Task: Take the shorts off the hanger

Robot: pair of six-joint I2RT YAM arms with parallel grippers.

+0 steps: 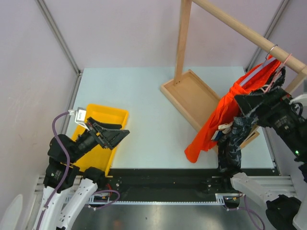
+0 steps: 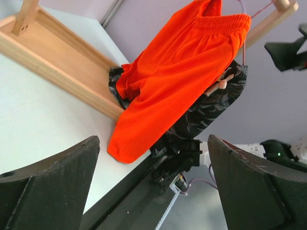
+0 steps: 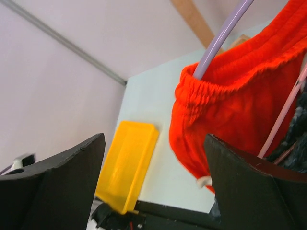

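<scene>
The orange shorts (image 1: 216, 120) hang from a lavender hanger (image 1: 258, 73) on the wooden rod (image 1: 240, 26) at the right, their hem draping to the table. The dark mottled shorts (image 1: 233, 143) hang just in front of them, near a pink hanger (image 1: 277, 72). My right gripper (image 1: 247, 103) is open, beside the waistbands, holding nothing; in its wrist view the orange shorts (image 3: 235, 96) and lavender hanger (image 3: 220, 38) lie past the open fingers (image 3: 62, 187). My left gripper (image 1: 120, 135) is open and empty over the yellow bin; its wrist view shows orange shorts (image 2: 177, 76) and dark shorts (image 2: 206, 110) far off.
A yellow bin (image 1: 112, 117) sits at the table's left front, also in the right wrist view (image 3: 127, 163). The rack's wooden base tray (image 1: 192, 96) and upright post (image 1: 182, 38) stand at the middle back. The table's front edge rail (image 1: 168, 175) runs below the shorts.
</scene>
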